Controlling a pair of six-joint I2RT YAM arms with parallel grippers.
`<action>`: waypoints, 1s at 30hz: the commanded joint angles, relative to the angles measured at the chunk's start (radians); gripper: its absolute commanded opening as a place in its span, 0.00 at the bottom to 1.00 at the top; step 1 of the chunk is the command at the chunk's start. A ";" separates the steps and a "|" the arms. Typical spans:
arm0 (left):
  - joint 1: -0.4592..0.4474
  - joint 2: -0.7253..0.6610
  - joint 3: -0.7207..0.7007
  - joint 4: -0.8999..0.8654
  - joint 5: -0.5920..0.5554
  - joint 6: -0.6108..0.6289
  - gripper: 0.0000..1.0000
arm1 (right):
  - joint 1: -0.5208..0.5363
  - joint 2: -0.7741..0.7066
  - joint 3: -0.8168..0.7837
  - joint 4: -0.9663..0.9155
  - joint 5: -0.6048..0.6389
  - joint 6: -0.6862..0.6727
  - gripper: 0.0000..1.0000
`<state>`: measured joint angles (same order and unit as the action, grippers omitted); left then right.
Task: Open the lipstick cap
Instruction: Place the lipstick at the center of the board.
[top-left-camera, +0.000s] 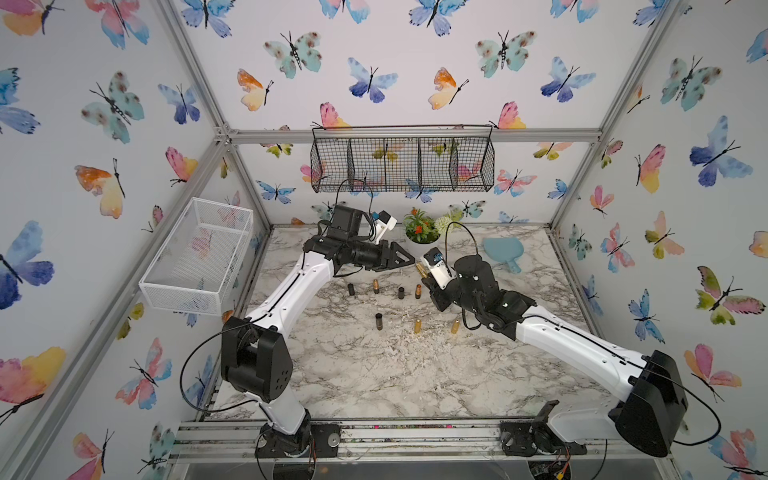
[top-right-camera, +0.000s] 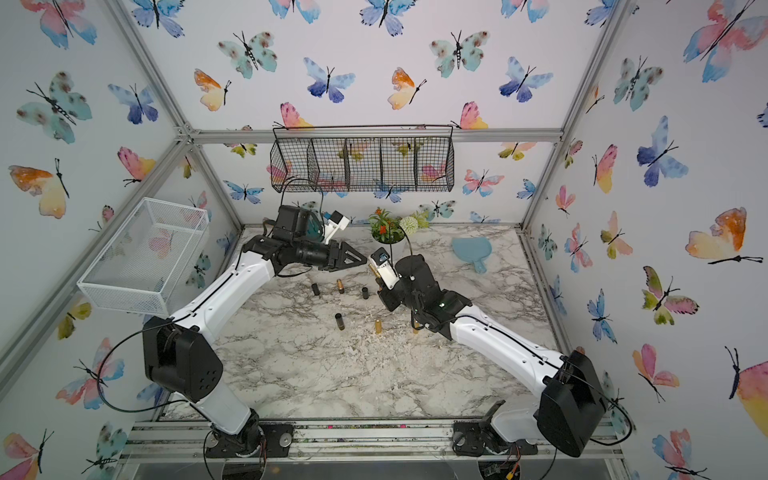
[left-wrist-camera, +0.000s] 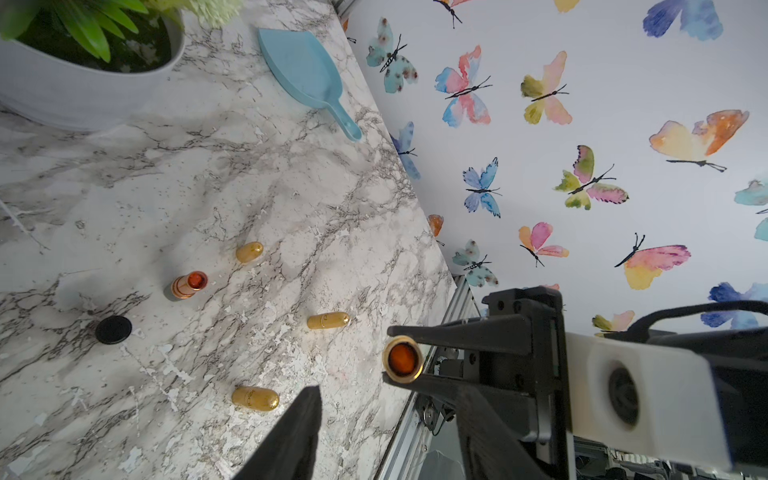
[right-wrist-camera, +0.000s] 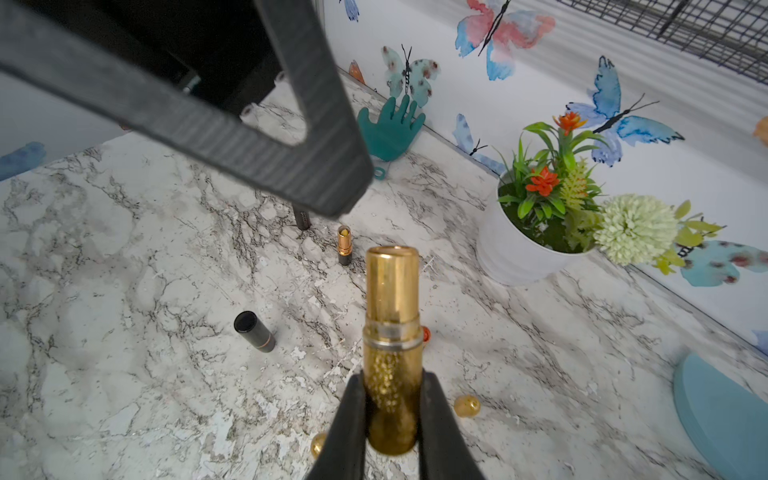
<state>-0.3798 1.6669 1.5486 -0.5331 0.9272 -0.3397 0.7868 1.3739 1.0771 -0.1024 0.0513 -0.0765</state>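
Note:
A gold lipstick (right-wrist-camera: 392, 316) has no cap on it. My right gripper (right-wrist-camera: 392, 384) is shut on its glittery base, holding it above the table. Its open end shows an orange stick (left-wrist-camera: 402, 359) and points at my left gripper (left-wrist-camera: 382, 395). That gripper is open with nothing between its fingers (left-wrist-camera: 305, 419). In both top views the left gripper (top-left-camera: 409, 261) (top-right-camera: 363, 261) hangs just short of the lipstick (top-left-camera: 420, 271) (top-right-camera: 372, 271), apart from it. Three gold caps (left-wrist-camera: 328, 321) (left-wrist-camera: 254, 399) (left-wrist-camera: 249, 252) lie loose on the marble table (top-left-camera: 374, 365).
An uncapped orange lipstick (top-left-camera: 418, 291), a yellow one (top-left-camera: 376, 286) and black caps (top-left-camera: 351, 289) (top-left-camera: 401, 293) (top-left-camera: 379, 321) stand mid-table. At the back are a white flower pot (top-left-camera: 422, 239) and a blue scoop (top-left-camera: 500, 249). A white mesh basket (top-left-camera: 199, 257) hangs left and a black wire basket (top-left-camera: 401, 164) on the back wall.

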 joint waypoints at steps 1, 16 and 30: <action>0.001 -0.009 -0.004 0.010 0.061 0.020 0.56 | 0.002 0.016 0.044 0.049 -0.060 -0.004 0.12; -0.001 0.056 0.018 0.010 0.081 0.027 0.42 | 0.002 0.087 0.076 0.059 -0.118 -0.010 0.13; -0.004 0.059 0.016 0.010 0.070 0.033 0.20 | 0.002 0.113 0.090 0.052 -0.096 -0.013 0.16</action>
<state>-0.3767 1.7199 1.5463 -0.5274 0.9737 -0.3172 0.7868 1.4685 1.1362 -0.0662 -0.0490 -0.0807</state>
